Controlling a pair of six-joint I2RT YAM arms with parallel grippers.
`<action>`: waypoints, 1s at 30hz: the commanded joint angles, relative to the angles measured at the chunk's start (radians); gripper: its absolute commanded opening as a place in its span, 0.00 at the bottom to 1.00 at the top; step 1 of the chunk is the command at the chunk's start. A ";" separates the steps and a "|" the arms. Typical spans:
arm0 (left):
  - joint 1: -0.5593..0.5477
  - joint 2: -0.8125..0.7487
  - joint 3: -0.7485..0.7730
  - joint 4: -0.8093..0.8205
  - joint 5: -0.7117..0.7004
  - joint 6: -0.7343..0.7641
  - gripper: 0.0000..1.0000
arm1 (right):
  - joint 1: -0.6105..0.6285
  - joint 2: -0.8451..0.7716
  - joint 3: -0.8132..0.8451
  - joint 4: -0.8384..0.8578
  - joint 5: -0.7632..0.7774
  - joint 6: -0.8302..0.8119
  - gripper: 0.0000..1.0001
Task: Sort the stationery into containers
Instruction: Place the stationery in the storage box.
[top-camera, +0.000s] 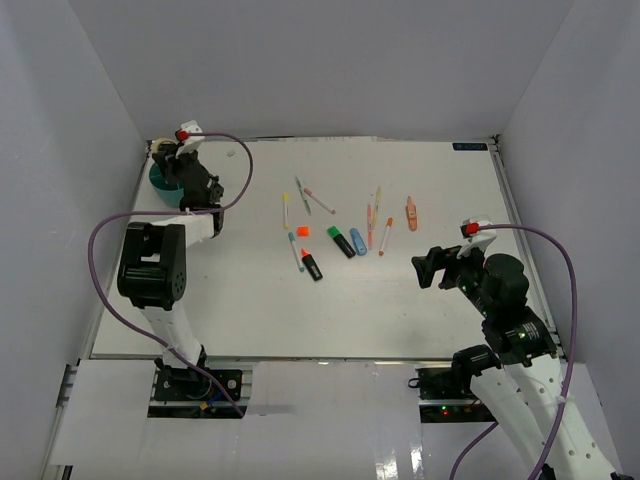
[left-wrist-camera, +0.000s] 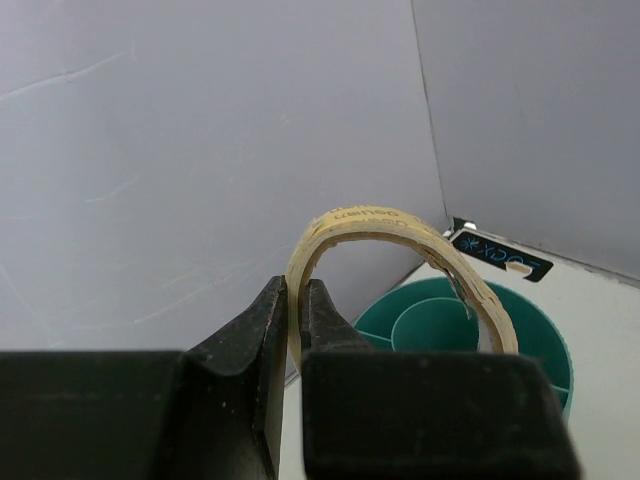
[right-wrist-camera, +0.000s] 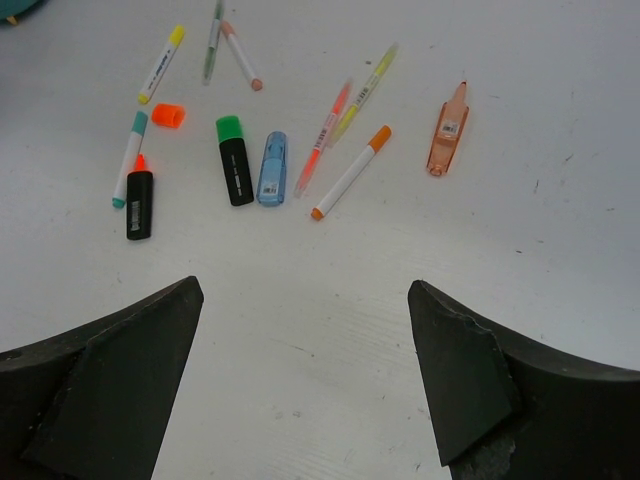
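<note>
My left gripper (left-wrist-camera: 297, 295) is shut on the edge of a tan ring (left-wrist-camera: 372, 220) and holds it upright just above the round teal container (left-wrist-camera: 545, 345), whose inner dividers show below. Seen from the top, that gripper (top-camera: 172, 160) hangs over the container (top-camera: 158, 180) in the far left corner. My right gripper (right-wrist-camera: 305, 288) is open and empty over bare table, near side of the loose stationery. That includes a green-black highlighter (right-wrist-camera: 234, 160), a blue one (right-wrist-camera: 271, 168), an orange-black one (right-wrist-camera: 140, 195), a small orange piece (right-wrist-camera: 168, 115) and several thin pens (right-wrist-camera: 350, 172).
A peach-coloured item (right-wrist-camera: 449, 130) lies to the right of the pens. White walls close in the table on three sides, and the container stands tight against the left wall. A purple cable (top-camera: 240, 170) loops from the left arm over the table.
</note>
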 joint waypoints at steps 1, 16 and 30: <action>0.039 -0.051 0.020 -0.144 0.046 -0.154 0.00 | 0.004 0.003 -0.001 0.047 0.017 -0.017 0.90; 0.091 -0.075 0.012 -0.342 0.123 -0.336 0.00 | 0.014 -0.026 -0.017 0.046 0.028 -0.018 0.90; 0.091 -0.049 -0.045 -0.192 0.184 -0.324 0.00 | 0.025 -0.045 -0.031 0.055 0.054 -0.023 0.90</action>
